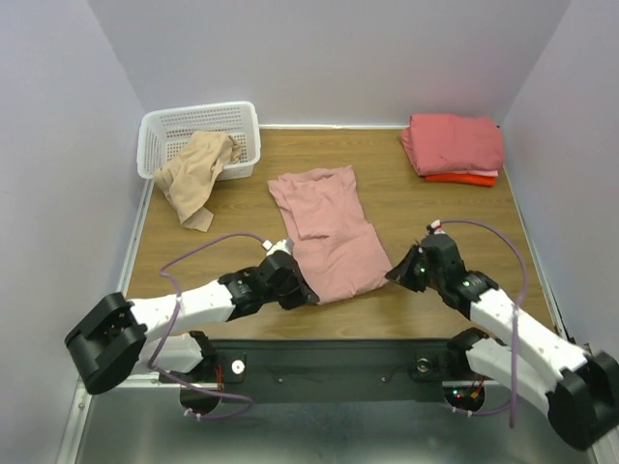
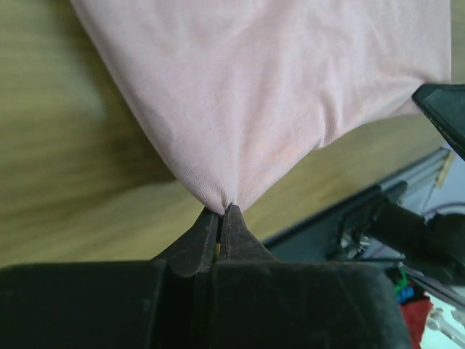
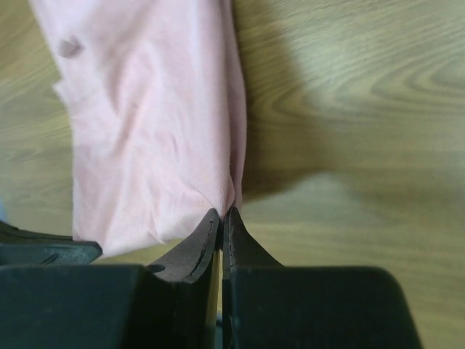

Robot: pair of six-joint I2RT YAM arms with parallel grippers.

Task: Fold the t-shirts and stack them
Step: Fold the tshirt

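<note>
As left claw [image 2: 221, 211] and right claw [image 3: 221, 212] pinch it, the pink t-shirt [image 1: 329, 232] sprawls.

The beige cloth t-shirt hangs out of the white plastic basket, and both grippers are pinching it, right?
No. The left gripper and right gripper are pinching the dusty-pink cloth t-shirt, as both wrist views show. The beige cloth t-shirt does hang out of the white plastic lattice basket.

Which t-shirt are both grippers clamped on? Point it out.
The dusty-pink t-shirt spread mid-table: the left gripper and right gripper pinch its near corners. The beige t-shirt spills from the basket; the folded stack sits far right.
</note>
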